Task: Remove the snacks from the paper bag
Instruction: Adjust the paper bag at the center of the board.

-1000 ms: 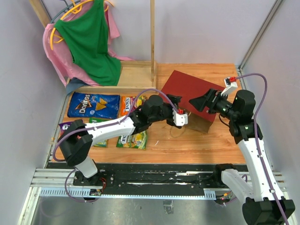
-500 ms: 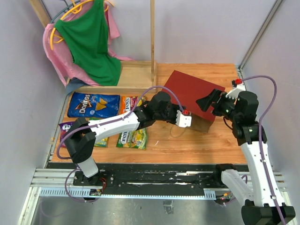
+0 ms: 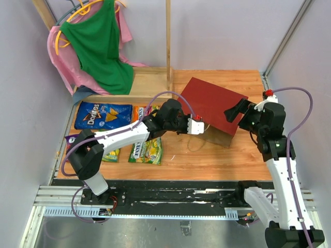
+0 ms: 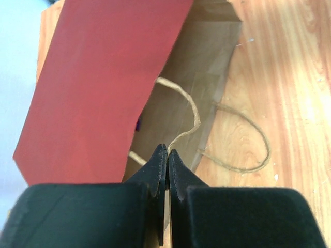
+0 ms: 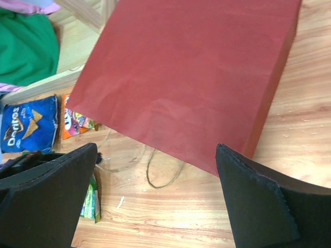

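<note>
**Mostly unpacked, one check left**

The snacks [image 3: 124, 124] lie behind the left gripper [image 4: 167, 152], alongside its arm: the Doritos bag [image 3: 102, 115], an orange pack [image 3: 140, 114] and a yellow-green pack [image 3: 146, 152]. That gripper's jaws are pressed together. A cord handle [image 4: 191, 111] runs up to their tips, but I cannot tell whether it is pinched.

Directly ahead of the tips the paper bag [image 4: 98, 82] lies on its side, red face up. Its mouth faces the tips and its long axis runs away from them. A purplish sliver [image 4: 138, 124] inside suggests a packet is left.

The right gripper [image 5: 156, 150] hovers above the bag's red face, fingers spread wide and holding nothing.
</note>
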